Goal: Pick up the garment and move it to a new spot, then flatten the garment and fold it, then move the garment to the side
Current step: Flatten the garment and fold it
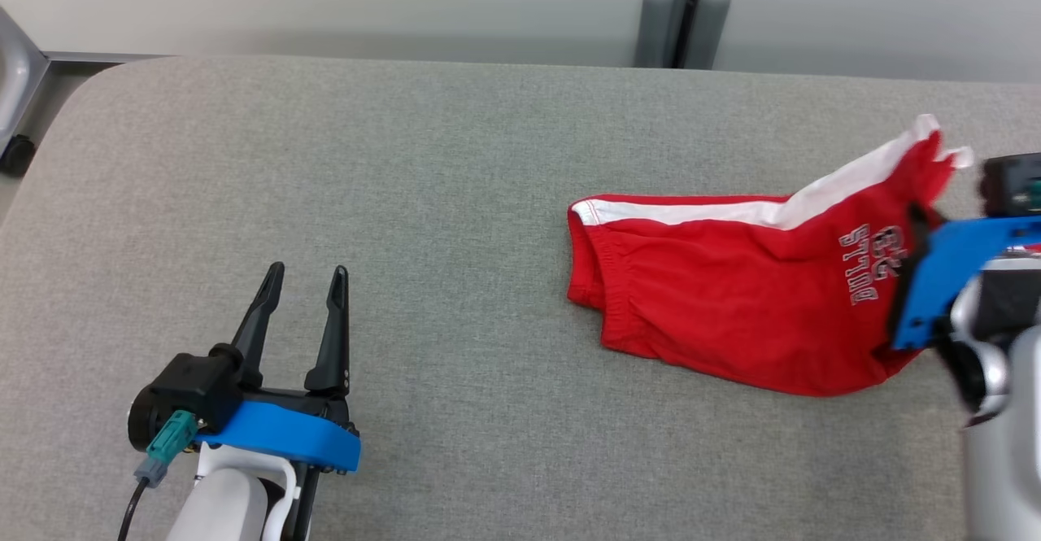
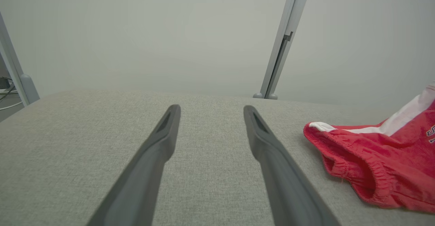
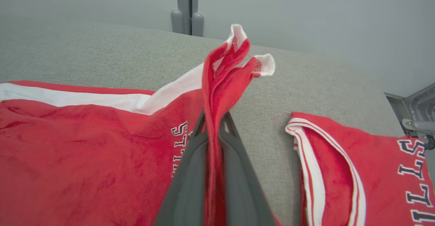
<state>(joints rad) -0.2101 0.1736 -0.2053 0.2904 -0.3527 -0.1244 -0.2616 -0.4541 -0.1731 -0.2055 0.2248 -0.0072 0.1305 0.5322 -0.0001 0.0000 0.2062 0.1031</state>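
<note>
Right gripper [image 3: 214, 127] is clamped narrow on a bunched fold at the leg-hem end of the red shorts [image 1: 732, 297]. In the right wrist view the cloth runs up between the two dark fingers and flares out above their tips. Left gripper [image 1: 309, 281] stands wide with nothing in it, hovering over the grey padded table [image 1: 407, 159] at about 7 o'clock in the head view.

This looks like the folding, with the hem end to be brought over toward the waistband. The pinch seems to take several layers at once, so I would lift slowly and leave the elastic waistband [image 1: 590, 281] on the surface. Then I would watch that no layer slides out before the fold is laid. Dragging the shorts would likely roll them under themselves and make folding harder. Lowering the hem end near the waistband should make them shorter.

From the right gripper the body of the shorts stretches toward 9 o'clock. It lies flat on the table, with the white side stripe [image 1: 699, 211] along its far edge and the hem corner raised at the grip. From the left gripper the shorts lie well apart at about 2 o'clock. The right wrist view also shows another red piece with striped trim [image 3: 373, 171] at 3 o'clock of the fingers. I cannot tell whether it belongs to the shorts.
</note>
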